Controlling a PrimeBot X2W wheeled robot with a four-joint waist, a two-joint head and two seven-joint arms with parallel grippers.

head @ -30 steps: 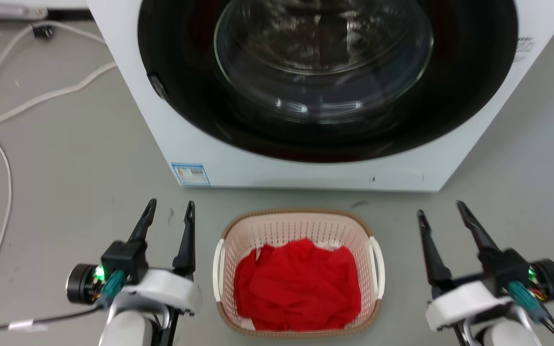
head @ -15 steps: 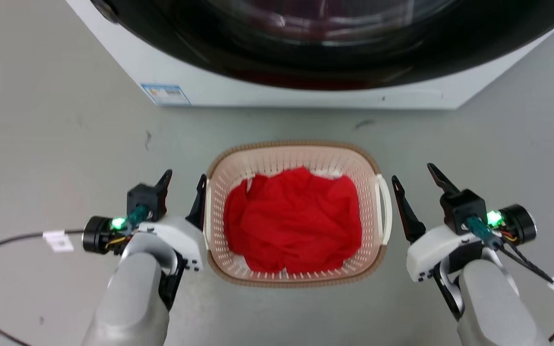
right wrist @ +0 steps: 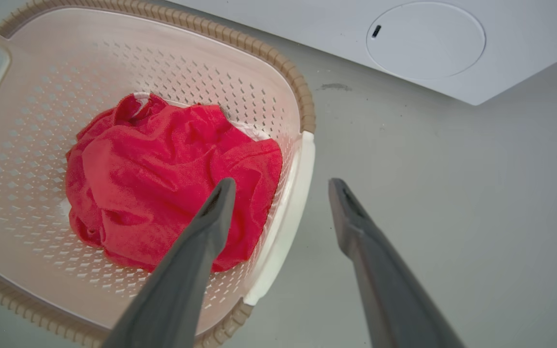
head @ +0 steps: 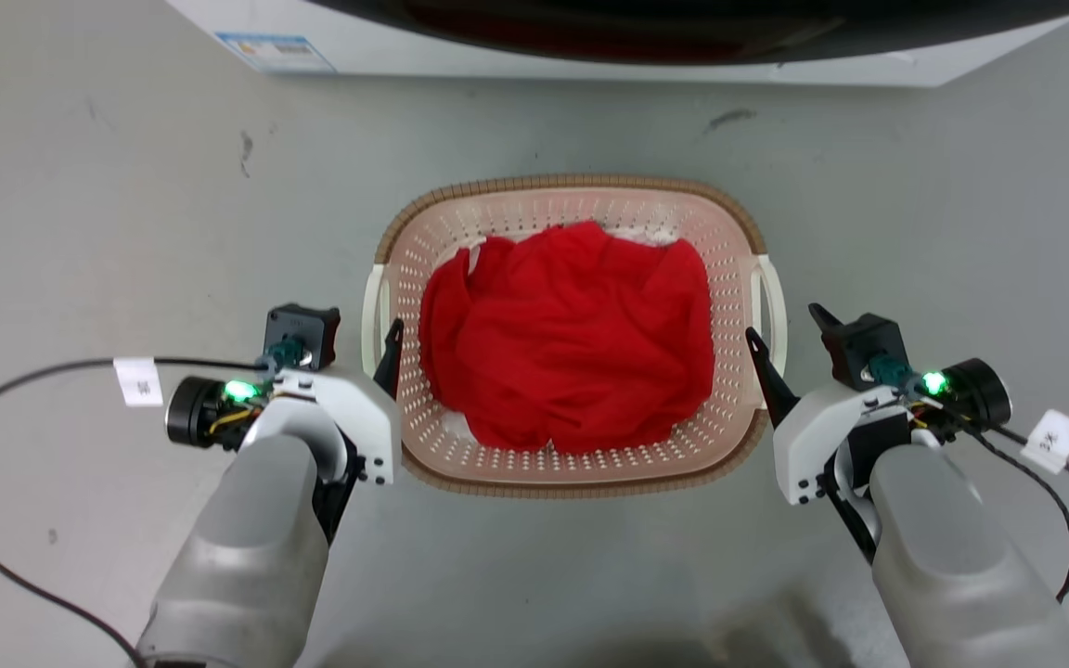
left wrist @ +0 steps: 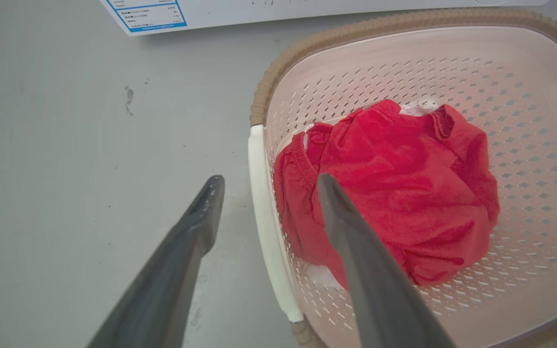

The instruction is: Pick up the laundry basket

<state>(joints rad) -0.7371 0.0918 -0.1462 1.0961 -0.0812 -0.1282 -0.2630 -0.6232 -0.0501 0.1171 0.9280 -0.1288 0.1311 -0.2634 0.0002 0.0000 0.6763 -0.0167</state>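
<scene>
Closing in since earlier, the left claw and right claw, both open and empty, each straddle a white handle of the basket, apparently for a level lift off the floor, where it sits just near of the washer.

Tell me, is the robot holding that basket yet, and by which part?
Nothing is held yet. The left gripper and right gripper are open, each straddling a white handle of the laundry basket.

Both arms reach forward, left tool and right tool with fingers parted.
</scene>
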